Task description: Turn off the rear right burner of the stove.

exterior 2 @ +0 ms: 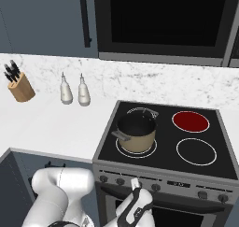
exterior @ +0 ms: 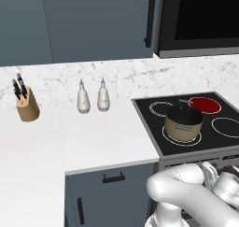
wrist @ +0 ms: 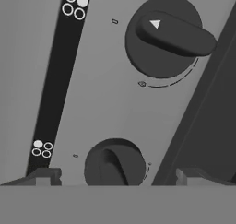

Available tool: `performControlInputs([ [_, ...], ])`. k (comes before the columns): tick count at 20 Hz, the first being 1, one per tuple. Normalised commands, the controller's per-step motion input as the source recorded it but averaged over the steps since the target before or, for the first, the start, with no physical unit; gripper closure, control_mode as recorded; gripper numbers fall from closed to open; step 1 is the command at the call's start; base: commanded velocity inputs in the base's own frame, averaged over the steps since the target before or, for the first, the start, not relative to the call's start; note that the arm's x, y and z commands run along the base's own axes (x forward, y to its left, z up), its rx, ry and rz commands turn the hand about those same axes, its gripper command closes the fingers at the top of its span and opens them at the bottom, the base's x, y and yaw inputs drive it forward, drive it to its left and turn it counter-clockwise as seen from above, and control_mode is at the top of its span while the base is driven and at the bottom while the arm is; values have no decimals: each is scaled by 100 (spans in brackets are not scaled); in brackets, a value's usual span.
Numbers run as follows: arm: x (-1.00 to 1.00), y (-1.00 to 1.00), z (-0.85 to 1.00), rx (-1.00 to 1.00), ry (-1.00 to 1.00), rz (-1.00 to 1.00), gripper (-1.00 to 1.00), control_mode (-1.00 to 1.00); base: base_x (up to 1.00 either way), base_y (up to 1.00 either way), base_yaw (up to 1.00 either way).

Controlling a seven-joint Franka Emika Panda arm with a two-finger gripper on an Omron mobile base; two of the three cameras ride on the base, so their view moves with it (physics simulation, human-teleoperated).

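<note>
Rear right burner (exterior 2: 190, 121): disc glowing red, located at the back right of the stove (exterior 2: 163, 159). Gripper (wrist: 118, 174): jaws spread wide, nothing held, positioned close before two dark knobs (wrist: 163, 34) on the grey front panel. Risk: the wrong knob may be turned, since both sit near the jaws.

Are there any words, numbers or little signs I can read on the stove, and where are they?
No words or numbers can be read.
White triangle pointer: on the upper knob.
Four small circles, one filled white: on the black strip, beside each knob.
Tiny marks on the grey front panel: too small to read.
</note>
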Motion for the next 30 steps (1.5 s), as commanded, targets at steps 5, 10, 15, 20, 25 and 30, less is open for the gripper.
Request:
performControlInputs([
  [5, 0, 0, -1, 0, -1, 0, -100, -100, 0, 0, 0],
  [10, 1, 0, -6, -4, -4, 0, -100, -100, 0, 0, 0],
  [15, 12, 1, 0, -2, 0, 0, -100, -100, 0, 0, 0],
  [20, 11, 2, 0, 0, 0, 0, -100, -100, 0, 0, 0],
  [25, 10, 6, 0, 0, 0, 0, -100, -100, 0, 0, 0],
  [30, 2, 0, 0, 0, 0, 0, 100, -100, 0, 0, 0],
])
